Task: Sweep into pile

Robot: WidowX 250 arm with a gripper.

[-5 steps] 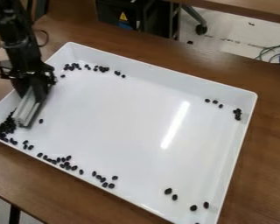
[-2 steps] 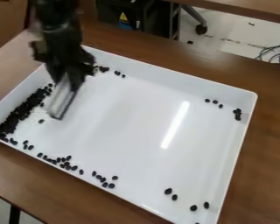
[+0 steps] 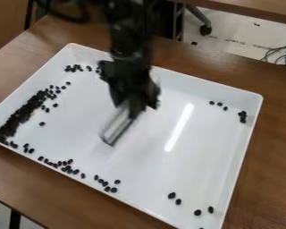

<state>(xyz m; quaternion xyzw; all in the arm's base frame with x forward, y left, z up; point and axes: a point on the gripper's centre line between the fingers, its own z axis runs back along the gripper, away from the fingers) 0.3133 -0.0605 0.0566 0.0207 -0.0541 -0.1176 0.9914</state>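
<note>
The black gripper point(image 3: 132, 105) hangs over the middle of the white tray point(image 3: 163, 165), shut on a pale grey sweeping tool point(image 3: 117, 126) that slants down to the left. Dark beans form a dense pile point(image 3: 20, 115) along the tray's left side, down to its left corner. More loose beans point(image 3: 68, 167) lie along the near edge, and a few point(image 3: 73, 68) near the far left corner. Others sit by the right side point(image 3: 242, 116) and near the bottom corner point(image 3: 198, 212). The arm covers part of the tray's far edge.
A brown wooden table point(image 3: 271, 147) surrounds the tray, whose raised rim runs all around. Behind are a second table edge point(image 3: 247, 8), a chair wheel point(image 3: 205, 30) on the floor and cables point(image 3: 283, 53) at the right.
The gripper and tool have moved right from the tray's left side to its middle. The long bean pile on the left, formerly partly covered by them, is uncovered.
</note>
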